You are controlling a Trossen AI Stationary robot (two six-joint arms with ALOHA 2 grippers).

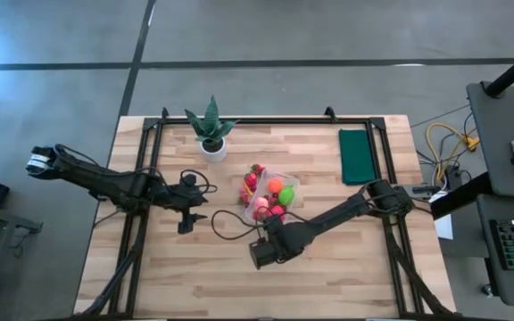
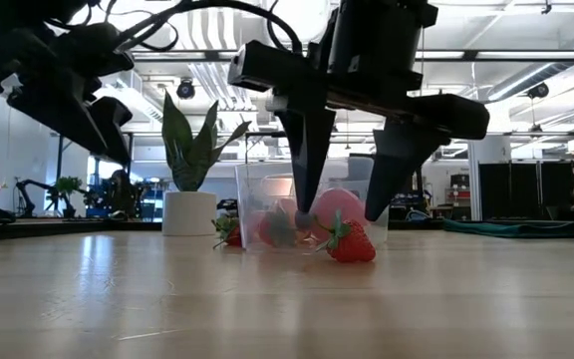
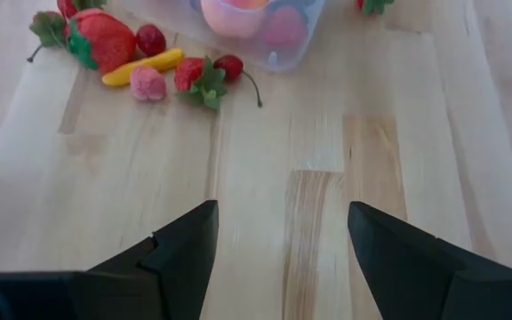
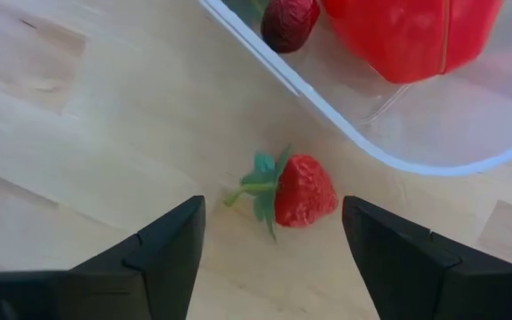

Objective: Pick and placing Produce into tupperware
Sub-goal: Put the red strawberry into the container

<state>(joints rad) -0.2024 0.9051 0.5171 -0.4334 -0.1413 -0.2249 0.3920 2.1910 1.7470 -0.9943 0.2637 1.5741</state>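
We see a big wooden table (image 1: 346,267) with two dark arms over it. The clear tupperware (image 1: 279,196) sits near the middle of the table, and it already has some produce in it: a pink piece (image 1: 261,205), an orange one (image 1: 275,185) and a green one (image 1: 286,193). A few more pieces lie on the wood just beside the tub, on its plant side, such as a big strawberry (image 3: 105,40), a yellow piece (image 3: 142,67) and a cherry (image 3: 230,67).

The right gripper (image 4: 274,244) hangs over a small strawberry (image 4: 302,191) that lies on the table just outside the tub's rim. Its fingers are wide open and hold nothing. The strawberry sits between the two fingers and a bit ahead of them, with its green leaves pointing away from the tub.

We think the job now is to grab this strawberry. To do it well, we should go straight down so one finger lands on each side of the red part, not on the leaves. We should keep the finger by the tub from bumping the rim, then squeeze gently.

The left gripper (image 3: 283,240) waits well apart from the tub, open and empty too.
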